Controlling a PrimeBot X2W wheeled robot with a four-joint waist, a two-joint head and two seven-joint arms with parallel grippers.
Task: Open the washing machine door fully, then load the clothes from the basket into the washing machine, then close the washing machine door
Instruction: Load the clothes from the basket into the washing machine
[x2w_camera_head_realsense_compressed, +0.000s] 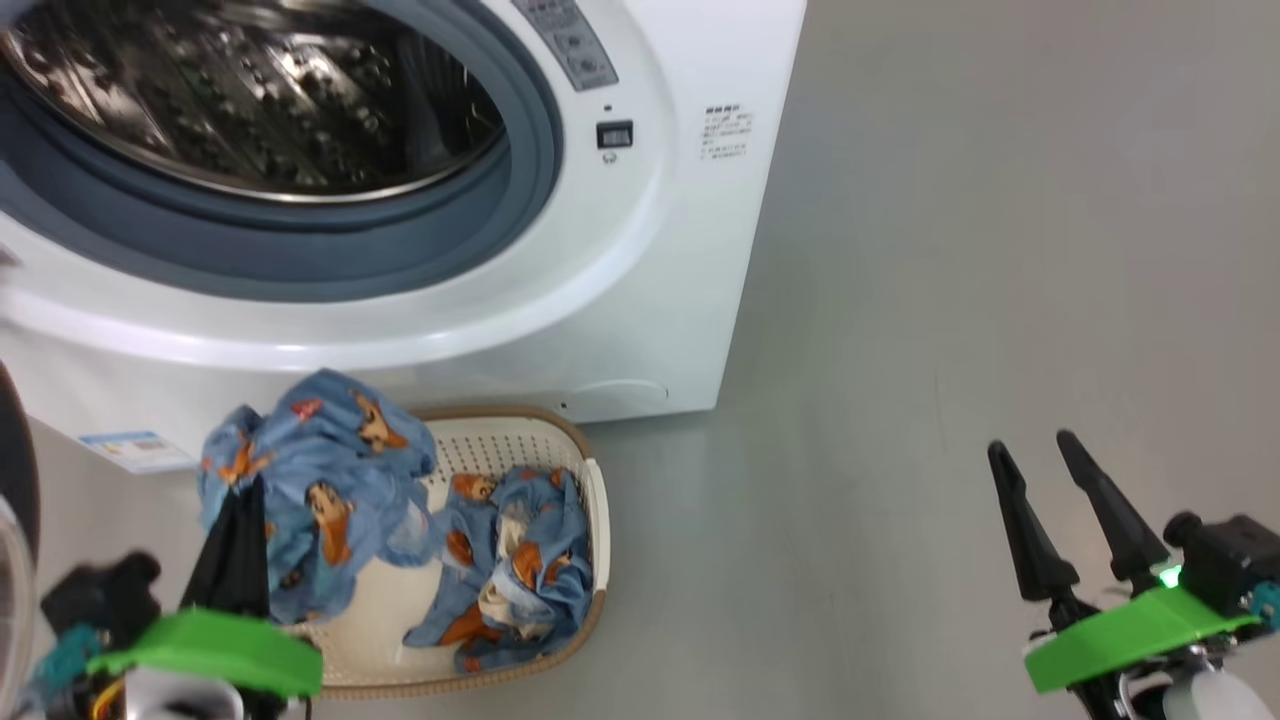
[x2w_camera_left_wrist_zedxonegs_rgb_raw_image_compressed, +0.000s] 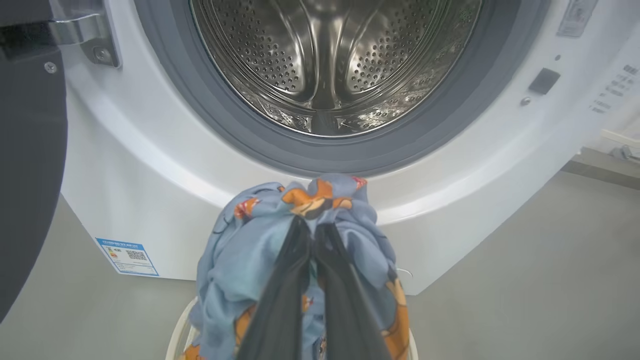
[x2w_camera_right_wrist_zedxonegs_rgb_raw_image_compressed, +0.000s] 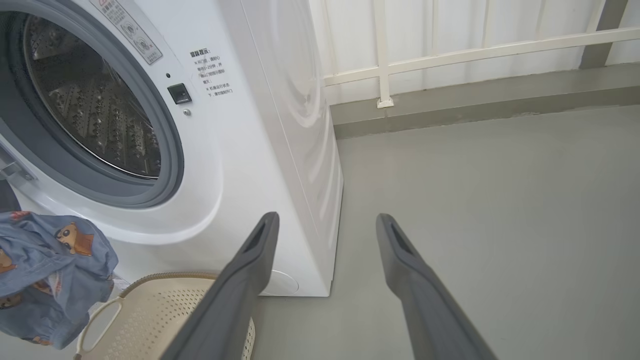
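— Where are the clothes just now?
— In two lots. One bunch of the clothes (x2w_camera_head_realsense_compressed: 310, 470) is pinched by the left fingers (x2w_camera_left_wrist_zedxonegs_rgb_raw_image_compressed: 285, 280), which are pressed tight together with blue printed cloth bulging round their tips. It hangs over the left end of the basket (x2w_camera_head_realsense_compressed: 590, 500), in front of the washing machine (x2w_camera_head_realsense_compressed: 650, 300) and just below the lip of its opening. The other lot, blue with a bit of cream cloth folded through it, lies in the right half of the basket

— And where is the basket itself?
— On the grey floor (x2w_camera_head_realsense_compressed: 950, 300), close up to the foot of the machine's front panel. I cannot tell whether the two touch. A small blue label sticker (x2w_camera_head_realsense_compressed: 135, 450) sits low on the panel, just left of the lifted bunch

— What about the door?
— The washing machine door (x2w_camera_left_wrist_zedxonegs_rgb_raw_image_compressed: 30, 150) is swung out on the left. In the left wrist view its dark edge runs down the left side, next to a metal hinge (x2w_camera_left_wrist_zedxonegs_rgb_raw_image_compressed: 85, 35). How far round it has gone, I cannot judge. The steel drum (x2w_camera_left_wrist_zedxonegs_rgb_raw_image_compressed: 330, 60) shows through the opening, ringed by the grey seal (x2w_camera_left_wrist_zedxonegs_rgb_raw_image_compressed: 225, 130)

— And the other arm?
— The right fingers (x2w_camera_right_wrist_zedxonegs_rgb_raw_image_compressed: 240, 280) stand wide apart with nothing between them, over the floor to the right of the machine and well apart from the basket. A pale railing (x2w_camera_right_wrist_zedxonegs_rgb_raw_image_compressed: 450, 55) runs along the wall beyond them
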